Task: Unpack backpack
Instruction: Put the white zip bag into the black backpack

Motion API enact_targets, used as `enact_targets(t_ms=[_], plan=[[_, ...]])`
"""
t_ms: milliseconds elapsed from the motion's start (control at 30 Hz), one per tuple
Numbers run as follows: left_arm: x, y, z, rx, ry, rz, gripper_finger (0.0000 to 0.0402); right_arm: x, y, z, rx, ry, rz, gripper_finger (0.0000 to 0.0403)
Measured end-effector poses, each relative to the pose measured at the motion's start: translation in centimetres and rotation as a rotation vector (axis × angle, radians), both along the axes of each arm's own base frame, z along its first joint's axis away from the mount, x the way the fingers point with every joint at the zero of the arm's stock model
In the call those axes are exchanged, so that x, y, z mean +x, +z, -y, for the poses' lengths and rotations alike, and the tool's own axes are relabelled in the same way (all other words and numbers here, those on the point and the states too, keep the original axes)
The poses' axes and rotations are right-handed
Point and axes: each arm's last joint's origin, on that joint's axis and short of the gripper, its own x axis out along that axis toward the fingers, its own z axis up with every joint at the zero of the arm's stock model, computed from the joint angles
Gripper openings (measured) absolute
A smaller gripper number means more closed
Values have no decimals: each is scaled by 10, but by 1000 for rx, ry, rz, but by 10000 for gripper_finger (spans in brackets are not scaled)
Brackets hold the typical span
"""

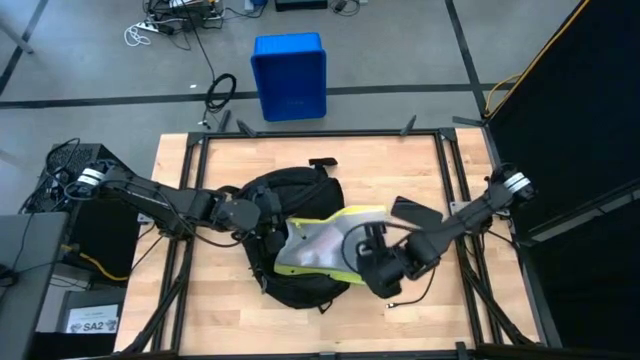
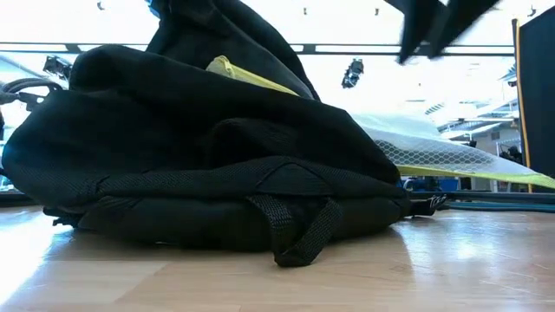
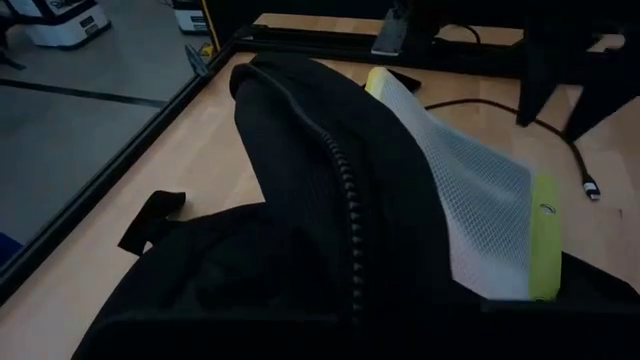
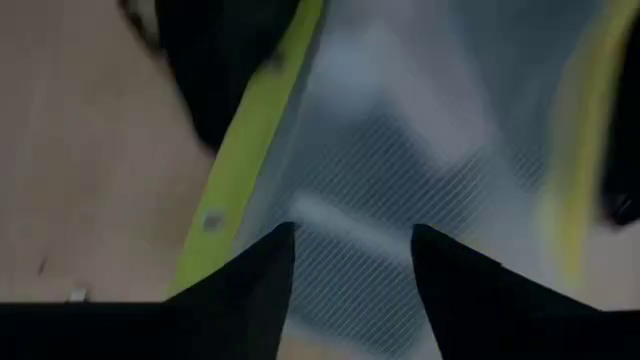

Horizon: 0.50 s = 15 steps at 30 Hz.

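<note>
The black backpack (image 1: pixel 300 195) (image 2: pixel 208 173) lies flat on the middle of the table. Its zippered opening faces the table's right. A white mesh pouch with a yellow-green border (image 1: pixel 320 245) (image 3: pixel 470 200) sticks out of that opening, one end inside. In the low view its free end (image 2: pixel 486 165) is off the table. My left gripper (image 1: pixel 268 218) is at the opening's left side, shut on the backpack's fabric. My right gripper (image 1: pixel 370 250) (image 4: pixel 352 240) is open above the pouch's free end, fingers pointing down at the mesh (image 4: pixel 400 150). My left gripper holds the backpack's fabric at the edge of the opening, by the zipper (image 3: pixel 345 200), coming level from the table's left. The fabric hides its fingers in the wrist view, so the kind of hold cannot be told. The flap stands up in a ridge (image 2: pixel 208 35) while the backpack's underside stays on the table.
A blue plastic bin (image 1: pixel 290 75) stands on the floor beyond the table's far edge. A small black object (image 1: pixel 322 162) lies past the backpack. A dark flat piece (image 1: pixel 415 212) lies right of the pouch, and a thin cable (image 1: pixel 400 298) lies near the right gripper. A black frame rims the table.
</note>
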Motion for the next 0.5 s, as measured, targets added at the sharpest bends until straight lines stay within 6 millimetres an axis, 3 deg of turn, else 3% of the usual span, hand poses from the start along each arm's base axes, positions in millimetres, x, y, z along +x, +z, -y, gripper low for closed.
enact_targets(t_ms=[133, 367, 500], plan=[[0, 0, 0, 0, 0, 0, 0, -22, -25, 1, -107, -117, 30, 142], [0, 0, 0, 0, 0, -1, 0, -69, -55, 18, -80, -274, 50, 110], [0, 0, 0, 0, 0, 0, 0, -74, -76, 17, 25, -268, 75, 89]])
